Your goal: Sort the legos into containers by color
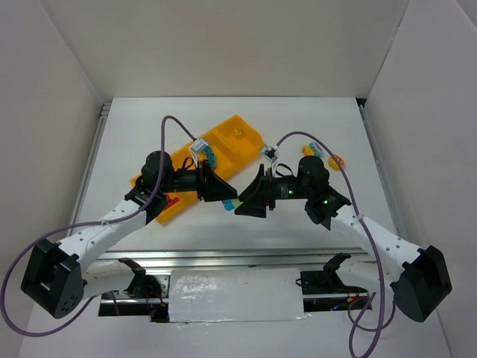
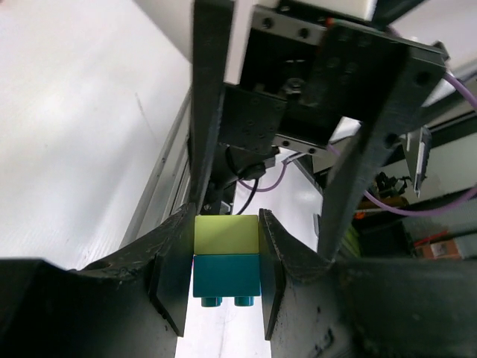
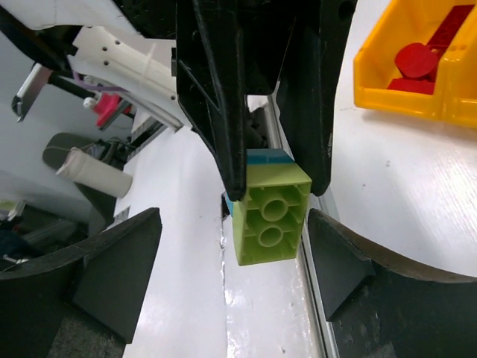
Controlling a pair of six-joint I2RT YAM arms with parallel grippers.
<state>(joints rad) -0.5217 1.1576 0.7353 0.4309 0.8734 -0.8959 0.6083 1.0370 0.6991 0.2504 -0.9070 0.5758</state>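
Note:
My left gripper is shut on a yellow-green lego stacked with a teal-blue lego, held in the air. In the top view the left gripper and right gripper face each other in front of the tray. My right gripper is open wide. The yellow-green lego shows its hollow underside between my right fingers, touching neither. The tray corner holds red legos.
Red legos lie in the tray's near-left compartment, teal ones further along, a yellow one at the far end. Loose legos lie on the table behind my right arm. A metal rail runs along the table's near edge.

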